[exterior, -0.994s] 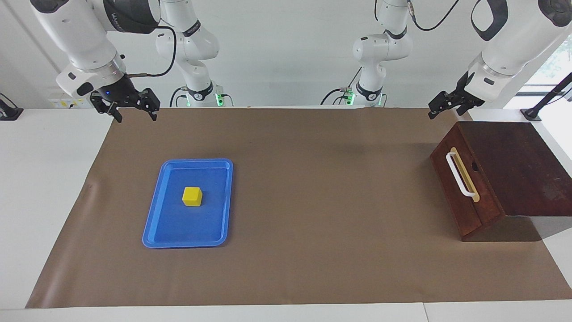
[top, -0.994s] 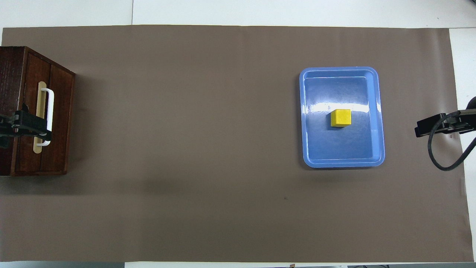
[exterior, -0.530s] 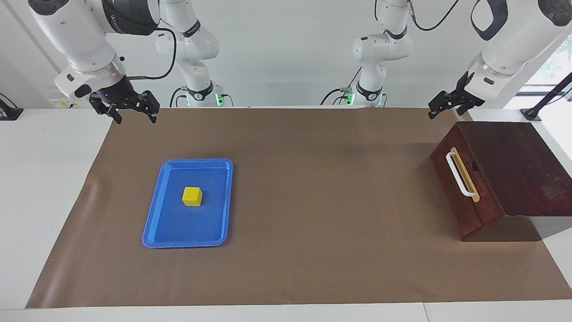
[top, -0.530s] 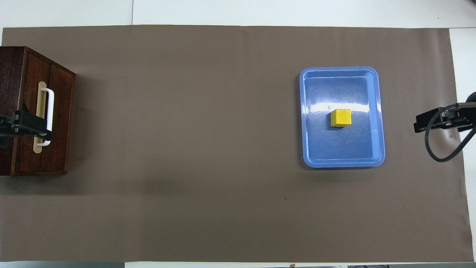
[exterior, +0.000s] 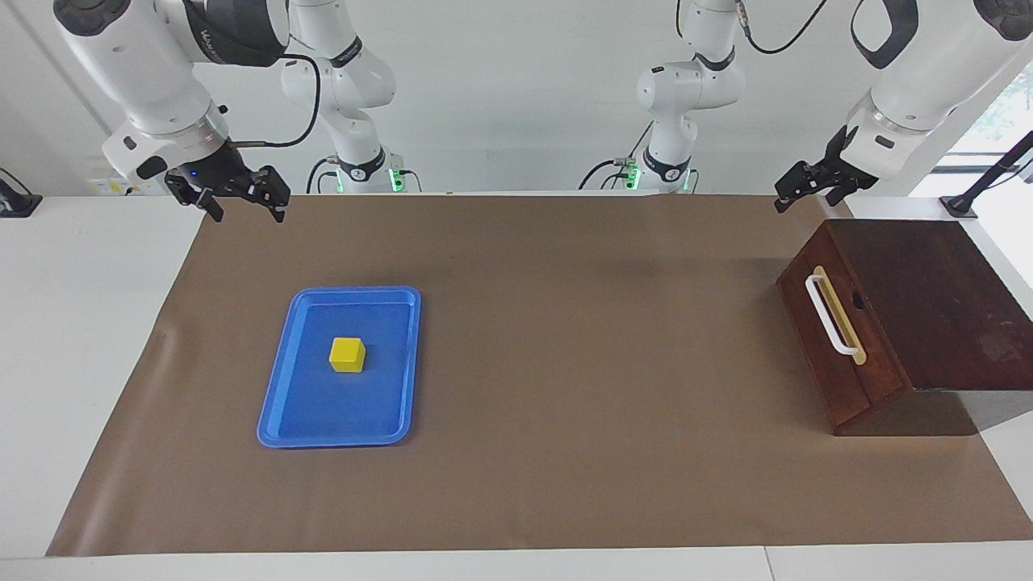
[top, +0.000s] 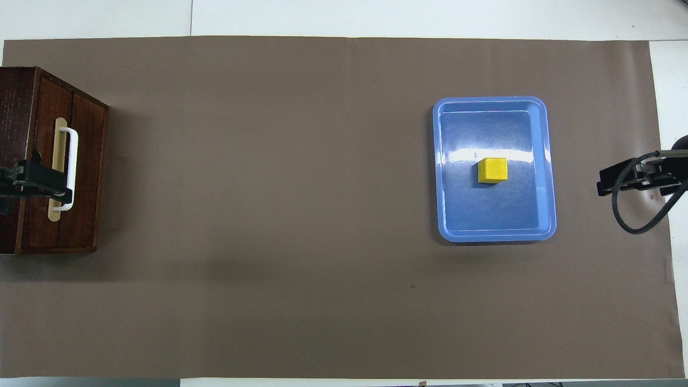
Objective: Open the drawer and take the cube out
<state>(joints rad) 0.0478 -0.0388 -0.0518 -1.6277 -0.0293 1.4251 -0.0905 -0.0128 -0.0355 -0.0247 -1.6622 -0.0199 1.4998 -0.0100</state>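
Yellow cube in the blue tray; dark wooden drawer pushed in; both grippers raised and empty.

The blue tray (exterior: pixel 336 367) is the landmark, lying flat on the brown mat (exterior: pixel 565 339) toward the right arm's end of the table; the cube (exterior: pixel 348 354) sits inside it, near its middle, touching no wall, and nothing else lies in the tray; the drawer (exterior: pixel 839 339) stands well apart from the tray at the left arm's end, its front flush with its box and its white handle (exterior: pixel 830 315) facing the tray, so its inside is hidden; the right gripper (exterior: pixel 240 198) hangs over the mat's end edge, apart from the tray, fingers spread wide, holding nothing; the left gripper (exterior: pixel 799 191) hangs above the mat beside the drawer's box, jaws wide and empty.
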